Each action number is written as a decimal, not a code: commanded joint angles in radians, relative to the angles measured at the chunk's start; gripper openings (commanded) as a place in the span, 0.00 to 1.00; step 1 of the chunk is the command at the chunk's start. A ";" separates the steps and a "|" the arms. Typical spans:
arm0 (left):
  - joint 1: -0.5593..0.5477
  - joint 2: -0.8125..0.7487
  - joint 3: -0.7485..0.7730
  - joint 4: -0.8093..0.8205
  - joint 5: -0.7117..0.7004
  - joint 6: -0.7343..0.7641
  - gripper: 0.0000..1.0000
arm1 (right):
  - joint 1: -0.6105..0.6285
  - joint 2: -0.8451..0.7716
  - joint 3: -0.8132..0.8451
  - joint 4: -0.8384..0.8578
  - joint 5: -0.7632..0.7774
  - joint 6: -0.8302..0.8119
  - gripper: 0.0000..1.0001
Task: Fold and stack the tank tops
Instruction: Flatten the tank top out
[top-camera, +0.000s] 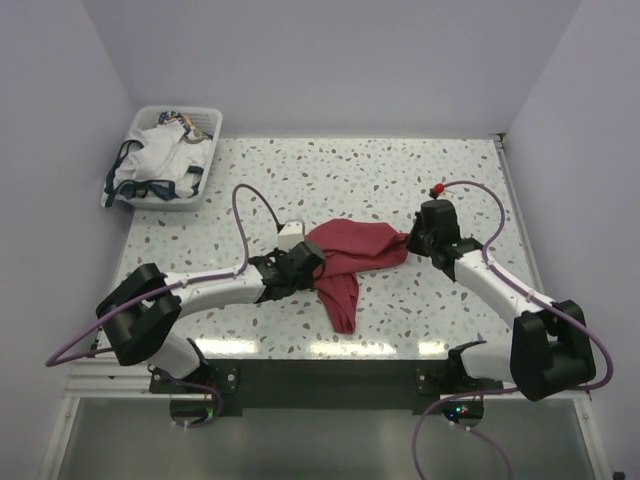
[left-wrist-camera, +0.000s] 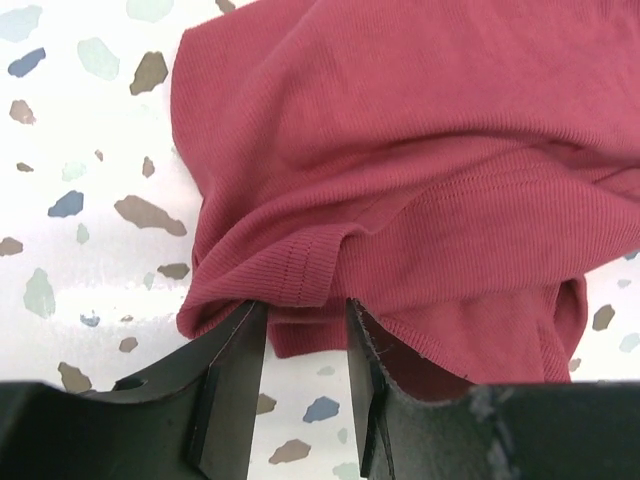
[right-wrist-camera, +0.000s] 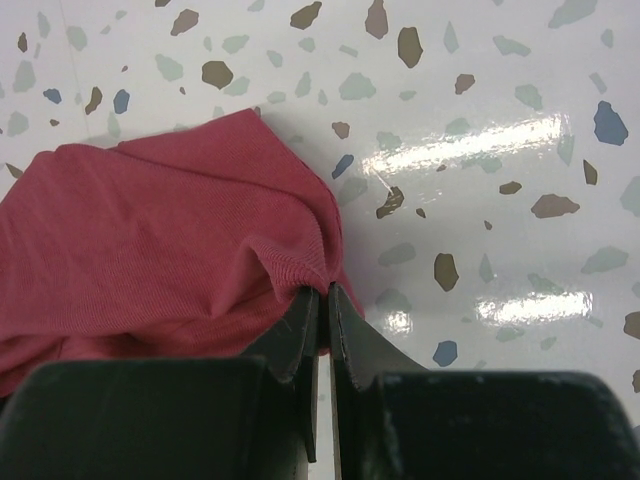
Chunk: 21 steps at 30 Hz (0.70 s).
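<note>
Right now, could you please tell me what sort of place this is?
Probably a robot test booth: plain walls box in a speckled table, two arms are bolted at its near edge, and a basket sits in the far left corner.

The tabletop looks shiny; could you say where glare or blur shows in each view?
Right wrist: glare streaks on the table beside the dark red tank top; left wrist: fingers slightly soft, cloth ribbing sharp; top external: glare band along the near table edge.

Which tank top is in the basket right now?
The white tank top with navy trim, bunched in the basket at the far left; the dark red tank top lies out on the table.
</note>
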<state>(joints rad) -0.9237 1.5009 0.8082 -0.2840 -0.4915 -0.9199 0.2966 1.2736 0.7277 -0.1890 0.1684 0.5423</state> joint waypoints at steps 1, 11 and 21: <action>-0.001 0.036 0.069 -0.006 -0.090 -0.017 0.43 | 0.007 0.004 0.019 0.029 0.017 0.004 0.00; 0.006 0.068 0.101 -0.018 -0.116 -0.014 0.43 | 0.009 -0.002 0.012 0.025 0.020 -0.002 0.00; 0.013 0.062 0.132 -0.046 -0.124 0.012 0.43 | 0.010 0.009 0.004 0.039 0.014 0.002 0.00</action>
<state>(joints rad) -0.9165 1.5826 0.8948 -0.3214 -0.5648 -0.9215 0.3012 1.2762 0.7277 -0.1860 0.1677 0.5419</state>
